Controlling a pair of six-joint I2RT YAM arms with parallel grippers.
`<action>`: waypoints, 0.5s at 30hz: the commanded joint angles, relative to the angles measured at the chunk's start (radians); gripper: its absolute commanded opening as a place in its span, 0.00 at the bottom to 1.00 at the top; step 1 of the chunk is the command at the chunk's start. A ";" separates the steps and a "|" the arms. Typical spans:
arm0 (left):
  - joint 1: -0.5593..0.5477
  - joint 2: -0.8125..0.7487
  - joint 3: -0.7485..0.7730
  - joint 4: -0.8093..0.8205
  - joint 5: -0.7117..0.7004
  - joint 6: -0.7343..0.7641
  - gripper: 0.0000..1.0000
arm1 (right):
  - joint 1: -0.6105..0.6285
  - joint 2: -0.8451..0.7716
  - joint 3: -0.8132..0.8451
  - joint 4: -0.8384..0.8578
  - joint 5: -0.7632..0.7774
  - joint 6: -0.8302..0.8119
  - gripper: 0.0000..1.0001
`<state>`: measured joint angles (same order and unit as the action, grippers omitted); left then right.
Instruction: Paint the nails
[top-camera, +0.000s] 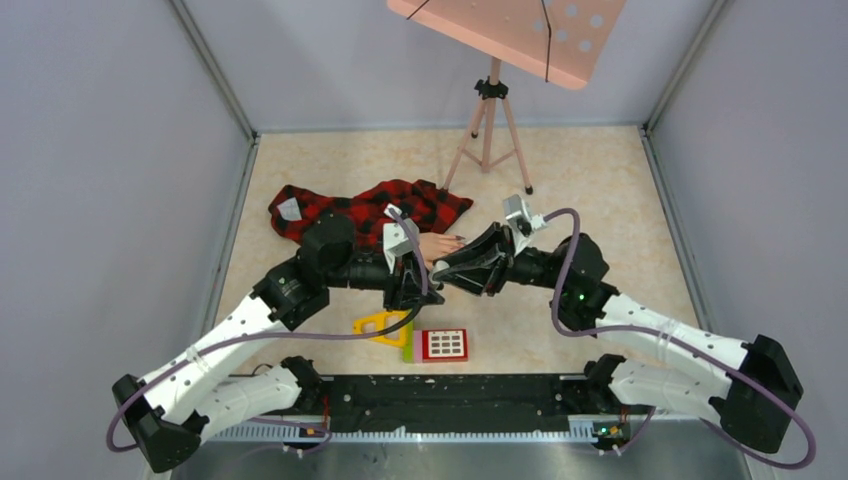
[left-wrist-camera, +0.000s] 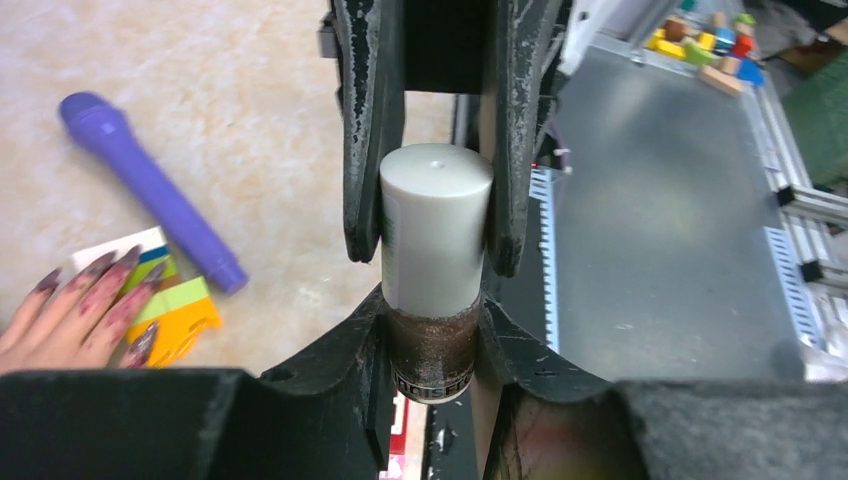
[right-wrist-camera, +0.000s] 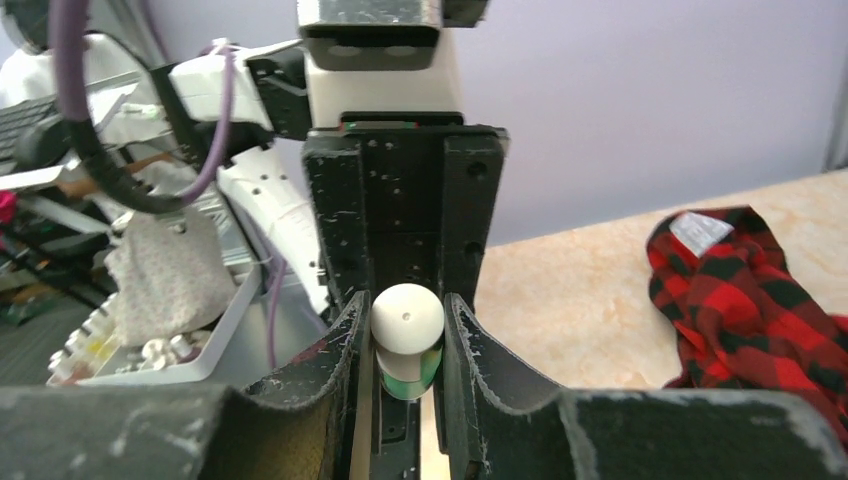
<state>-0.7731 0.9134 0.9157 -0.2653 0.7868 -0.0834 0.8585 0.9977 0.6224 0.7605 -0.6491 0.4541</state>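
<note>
Now I'm gripping the polish bottle (left-wrist-camera: 432, 352) in the left pincer (left-wrist-camera: 430, 330) and pinching its cap (right-wrist-camera: 407, 316) with the right pincer (right-wrist-camera: 405, 312) to unscrew it, the nails (left-wrist-camera: 140, 343) lying nearby on the surface (left-wrist-camera: 250, 100).

We count two grippers, the left gripper (left-wrist-camera: 432, 345) and the right gripper (right-wrist-camera: 407, 305), one capped bottle (left-wrist-camera: 435, 230), one mannequin hand (left-wrist-camera: 60, 320) showing at least four dark nails (left-wrist-camera: 97, 266), one plaid sleeve (top-camera: 350, 210), one purple stick (left-wrist-camera: 150, 190), one tripod (top-camera: 489, 125), one pink board (top-camera: 500, 25), one red tile (top-camera: 444, 344) and one yellow piece (top-camera: 378, 324).
</note>
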 joint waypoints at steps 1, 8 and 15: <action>0.003 -0.037 0.011 0.103 -0.211 0.022 0.00 | 0.035 0.051 -0.006 -0.206 0.101 -0.029 0.00; 0.003 -0.044 0.008 0.063 -0.568 0.023 0.00 | 0.056 0.169 0.068 -0.308 0.260 0.063 0.00; 0.003 -0.031 0.007 0.035 -0.769 -0.001 0.00 | 0.110 0.311 0.187 -0.386 0.453 0.159 0.00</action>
<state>-0.7731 0.9005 0.8913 -0.4091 0.2104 -0.0551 0.9089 1.2182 0.7551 0.5602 -0.2802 0.5491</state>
